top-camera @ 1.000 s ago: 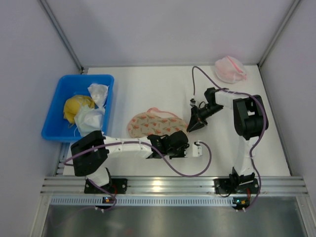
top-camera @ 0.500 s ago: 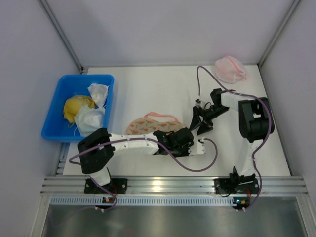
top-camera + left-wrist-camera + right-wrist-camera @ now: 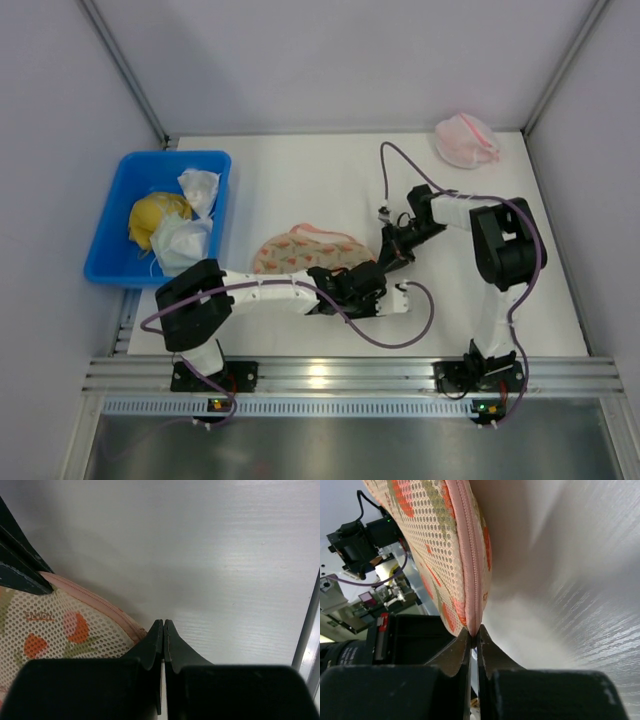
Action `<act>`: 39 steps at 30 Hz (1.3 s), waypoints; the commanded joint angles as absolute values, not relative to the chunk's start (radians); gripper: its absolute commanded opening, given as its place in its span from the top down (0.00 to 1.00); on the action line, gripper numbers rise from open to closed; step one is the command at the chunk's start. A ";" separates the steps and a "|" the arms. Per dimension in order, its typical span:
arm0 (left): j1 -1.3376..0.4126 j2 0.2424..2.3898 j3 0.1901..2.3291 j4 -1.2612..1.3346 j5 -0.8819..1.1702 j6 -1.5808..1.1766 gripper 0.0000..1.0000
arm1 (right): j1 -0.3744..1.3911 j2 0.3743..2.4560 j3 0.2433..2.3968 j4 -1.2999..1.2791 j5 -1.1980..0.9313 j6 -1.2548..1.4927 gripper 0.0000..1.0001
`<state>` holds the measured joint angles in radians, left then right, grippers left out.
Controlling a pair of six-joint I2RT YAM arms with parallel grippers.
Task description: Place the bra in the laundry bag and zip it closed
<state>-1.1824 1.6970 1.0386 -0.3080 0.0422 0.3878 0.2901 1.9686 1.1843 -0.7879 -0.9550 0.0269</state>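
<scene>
A robotics lab cell: white bench [image 3: 300, 170] walled by plain grey panels [image 3: 330, 60] (aluminium rail [image 3: 350, 375] along its near edge).

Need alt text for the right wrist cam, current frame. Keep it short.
The right gripper, jaws shut, pinches the pink zipper edge of the laundry bag, a peach mesh pouch with red-orange marks that rises away from it. White table fills the right side; dark, cabled hardware sits at the left.
</scene>
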 commanded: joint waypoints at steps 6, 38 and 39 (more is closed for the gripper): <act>-1.180 1.592 0.901 -0.308 0.040 0.405 1.00 | 0.201 1.939 1.212 -0.744 -0.960 0.032 1.00; -0.543 1.632 1.563 -0.722 0.305 0.005 0.02 | 0.089 1.642 0.845 -0.193 -0.828 0.448 0.47; -0.508 1.631 1.566 -0.724 0.322 0.005 0.02 | 0.089 1.626 0.851 -0.249 -0.822 0.427 0.29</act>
<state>-0.5751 1.6295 1.5066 -0.6415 0.2070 0.1074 0.0612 1.7264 0.8497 -0.1932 -0.8127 0.4984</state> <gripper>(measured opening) 0.982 0.593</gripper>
